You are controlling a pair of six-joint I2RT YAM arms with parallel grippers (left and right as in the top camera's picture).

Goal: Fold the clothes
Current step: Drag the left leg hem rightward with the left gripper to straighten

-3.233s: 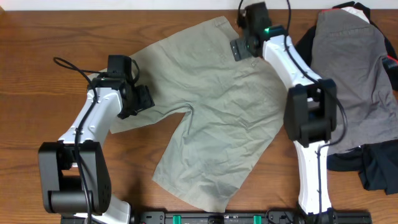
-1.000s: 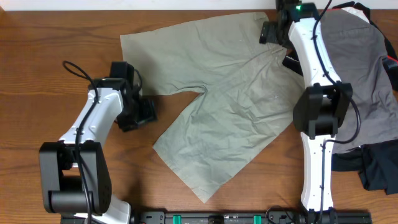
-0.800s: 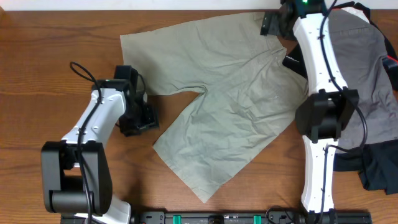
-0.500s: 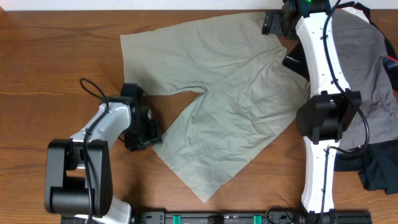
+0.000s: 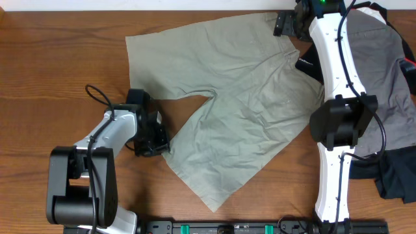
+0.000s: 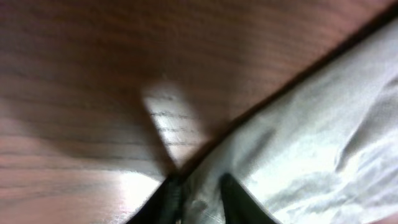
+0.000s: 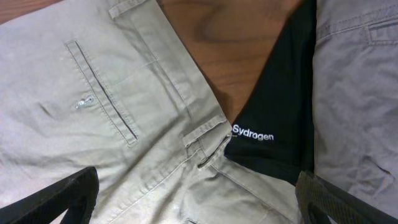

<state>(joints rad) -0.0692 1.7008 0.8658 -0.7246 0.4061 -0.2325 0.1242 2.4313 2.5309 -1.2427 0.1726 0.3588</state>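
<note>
- The left claw (image 6: 200,198) sits low on the table (image 5: 52,65), at the hem corner of the near leg of the shorts (image 5: 227,97). Its fingers (image 6: 239,202) stand close together astride the hem edge, with cloth between them. The wrist view is blurred, so it cannot be told whether the cloth is truly pinched.
- From this claw the shorts spread away ahead and to its right, flat but wrinkled. The near leg's long axis slants from the hem at the claw up to the waistband. The other leg lies beyond the claw, past the crotch notch.
- The left arm is the nearer one for both hems, and the right arm for the waistband.
- The right claw (image 7: 202,202) hangs over the waistband at the far edge, spread wide and holding nothing. A belt loop and a welt pocket lie below it.
- Just beside that claw's outer side a black garment (image 7: 280,124) touches the waistband, and a grey garment (image 5: 370,71) lies past it.
- The wood around the left claw is bare, so there seems to be room to carry the hem across.
</note>
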